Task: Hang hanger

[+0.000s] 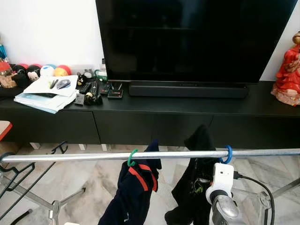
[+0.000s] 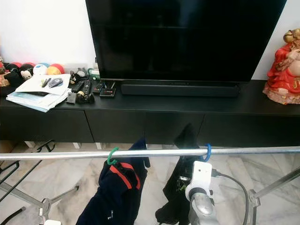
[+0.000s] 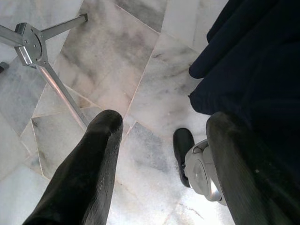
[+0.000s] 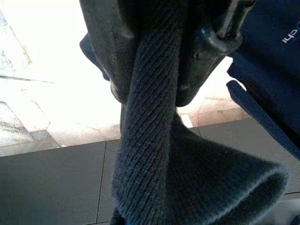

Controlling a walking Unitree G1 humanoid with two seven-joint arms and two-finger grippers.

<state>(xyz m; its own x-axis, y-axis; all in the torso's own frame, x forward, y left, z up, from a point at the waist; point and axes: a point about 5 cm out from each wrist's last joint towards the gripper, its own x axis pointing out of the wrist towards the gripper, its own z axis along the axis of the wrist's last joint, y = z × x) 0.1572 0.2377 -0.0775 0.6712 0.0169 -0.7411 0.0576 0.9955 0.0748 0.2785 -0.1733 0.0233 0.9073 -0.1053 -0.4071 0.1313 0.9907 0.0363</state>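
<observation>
While a silver rail (image 1: 140,155) runs across the foreground, two hangers sit on it: a green hook (image 1: 131,158) w/ a navy garment (image 1: 133,192) w/ red trim, and a blue hook (image 1: 228,153) w/ a dark garment (image 1: 196,180). Right arm's wrist (image 1: 220,187) is just below the blue hook; its right pincer (image 4: 159,51) is clenched on a dark ribbed knit fabric (image 4: 154,154), seen in the wrist view. Left pincer (image 3: 161,140) is released, fingers (image 3: 89,164) spread, above marble floor (image 3: 117,61) near the rack's leg joint (image 3: 28,44), navy cloth beside it. Behind: black TV (image 1: 197,37), soundbar (image 1: 187,90) on a black tabletop (image 1: 262,103), papers (image 1: 49,93), red figurine (image 1: 288,70)
</observation>
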